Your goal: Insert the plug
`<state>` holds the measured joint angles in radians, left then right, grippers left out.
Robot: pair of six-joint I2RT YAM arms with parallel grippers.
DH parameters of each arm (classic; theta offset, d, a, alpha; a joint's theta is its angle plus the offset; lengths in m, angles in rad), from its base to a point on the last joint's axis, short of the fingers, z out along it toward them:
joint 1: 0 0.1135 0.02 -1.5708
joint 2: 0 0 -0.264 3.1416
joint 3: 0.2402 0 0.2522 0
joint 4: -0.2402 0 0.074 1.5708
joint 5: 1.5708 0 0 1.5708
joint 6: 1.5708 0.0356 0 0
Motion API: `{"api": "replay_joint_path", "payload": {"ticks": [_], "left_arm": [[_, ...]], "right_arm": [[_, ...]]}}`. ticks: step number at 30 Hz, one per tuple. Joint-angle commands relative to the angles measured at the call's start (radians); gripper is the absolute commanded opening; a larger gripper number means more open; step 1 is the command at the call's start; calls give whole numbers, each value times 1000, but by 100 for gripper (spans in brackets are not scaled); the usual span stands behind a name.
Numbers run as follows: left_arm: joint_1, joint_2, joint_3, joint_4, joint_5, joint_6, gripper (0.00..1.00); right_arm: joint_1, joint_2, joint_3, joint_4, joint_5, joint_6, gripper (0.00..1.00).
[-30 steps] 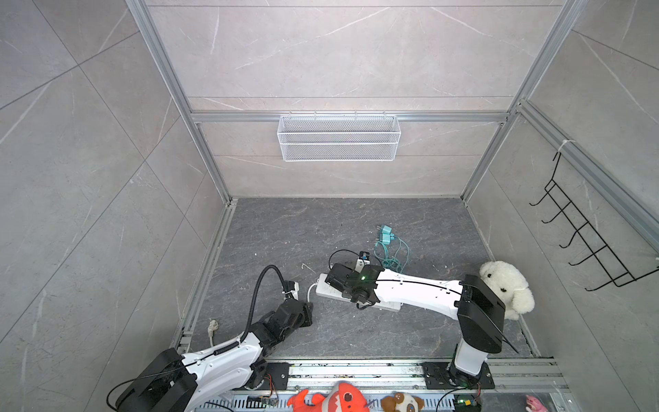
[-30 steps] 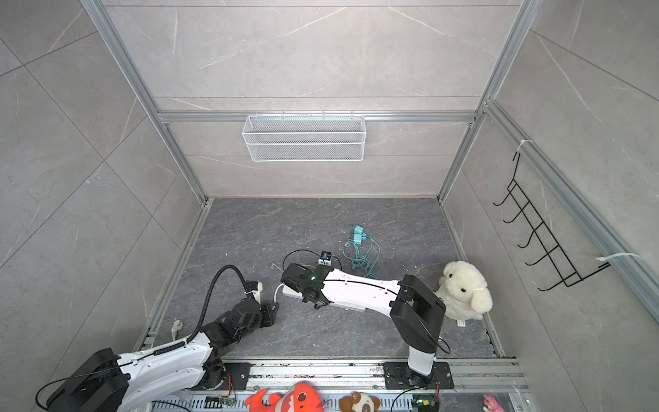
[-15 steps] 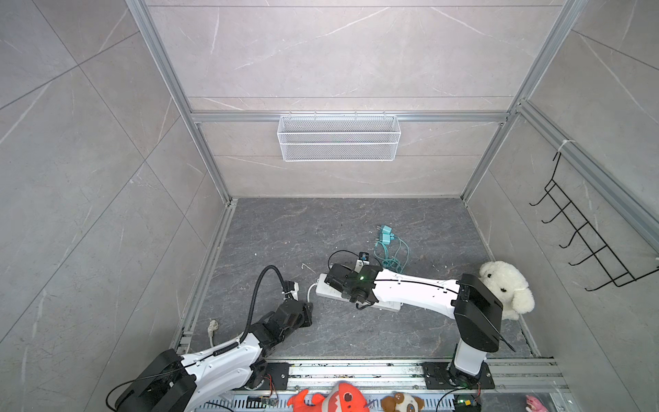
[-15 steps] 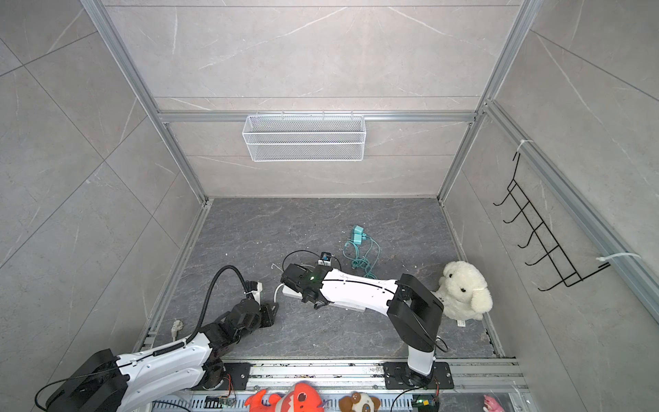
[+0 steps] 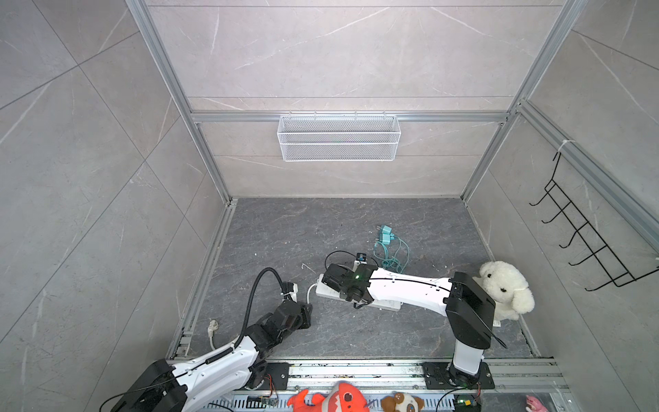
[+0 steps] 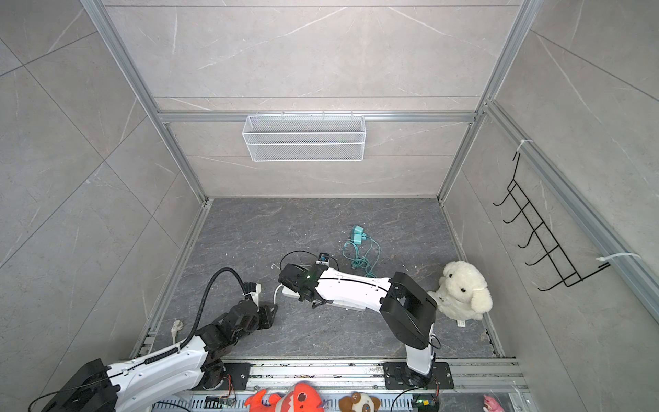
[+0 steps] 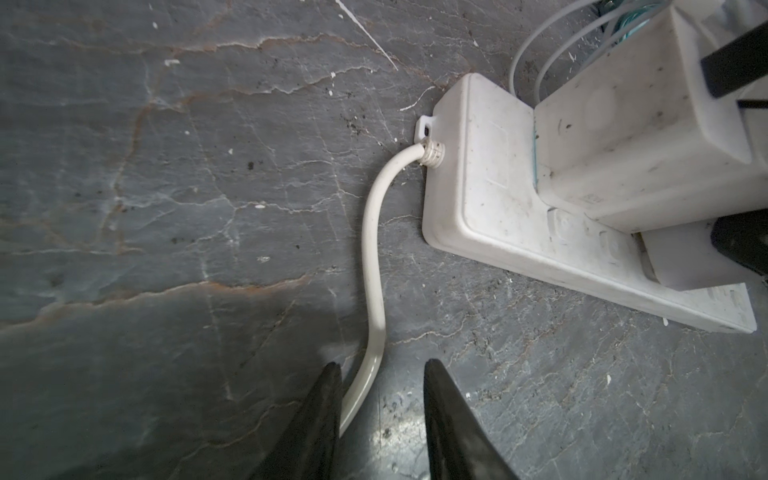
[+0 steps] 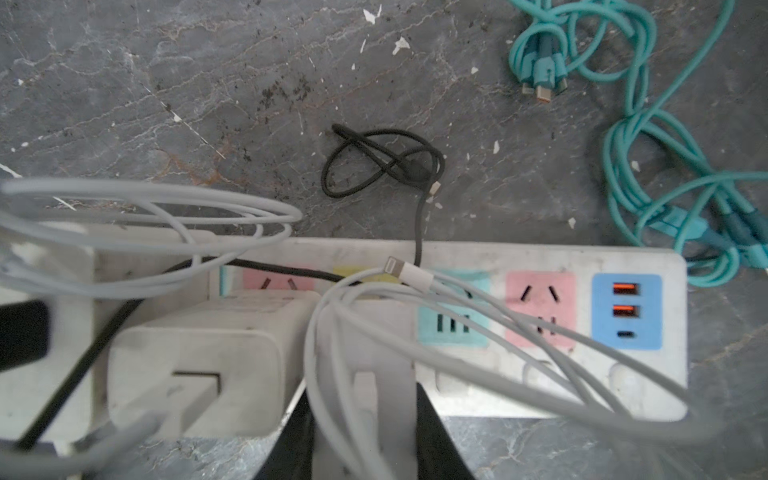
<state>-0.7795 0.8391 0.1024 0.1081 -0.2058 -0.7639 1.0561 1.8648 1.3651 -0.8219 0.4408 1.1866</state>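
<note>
Left claw (image 7: 382,365) has eased open astride the cord (image 7: 372,232); right claw (image 8: 363,399) grips the plug (image 8: 370,353), apparently not fully seated

From the near-left base the left arm (image 5: 221,364) runs low and forward, its black wrist (image 5: 281,321) tipped down toward the floor (image 5: 356,228). The left tool (image 7: 380,370) is just above the floor, jaws apart with a clear gap, dark fingers (image 7: 316,424) pointing ahead and down. The right arm (image 5: 406,287) rises upright from its base and bends hard at the black elbow (image 5: 467,314). Its white forearm is stretched about level across toward the middle. The right tool (image 8: 361,390) faces down, jaws clamped tight on a white plug (image 8: 382,424), one finger on each side of it
</note>
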Motion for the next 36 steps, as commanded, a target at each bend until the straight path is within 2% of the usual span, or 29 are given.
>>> {"api": "replay_joint_path", "payload": {"ticks": [1, 10, 17, 24, 26, 30, 36], "left_arm": [[-4, -35, 27, -76, -9, 29, 42], [-5, -120, 93, -182, -55, 71, 62], [-4, -135, 139, -228, -93, 99, 68], [-4, -122, 179, -240, -144, 117, 72], [-5, -106, 188, -234, -158, 114, 77], [-4, -46, 215, -213, -157, 133, 80], [-4, 44, 292, -262, -198, 156, 84]], "right_arm": [[-7, 57, -46, 15, -64, 16, 0], [3, 52, -120, 63, -66, 30, 0], [15, 48, -116, 74, -66, 18, 0], [33, -18, -102, 59, -37, 7, 19], [35, -41, -100, 49, -23, 5, 23], [35, -87, -118, 45, -11, 7, 38], [36, -141, -142, 55, -13, -1, 46]]}}
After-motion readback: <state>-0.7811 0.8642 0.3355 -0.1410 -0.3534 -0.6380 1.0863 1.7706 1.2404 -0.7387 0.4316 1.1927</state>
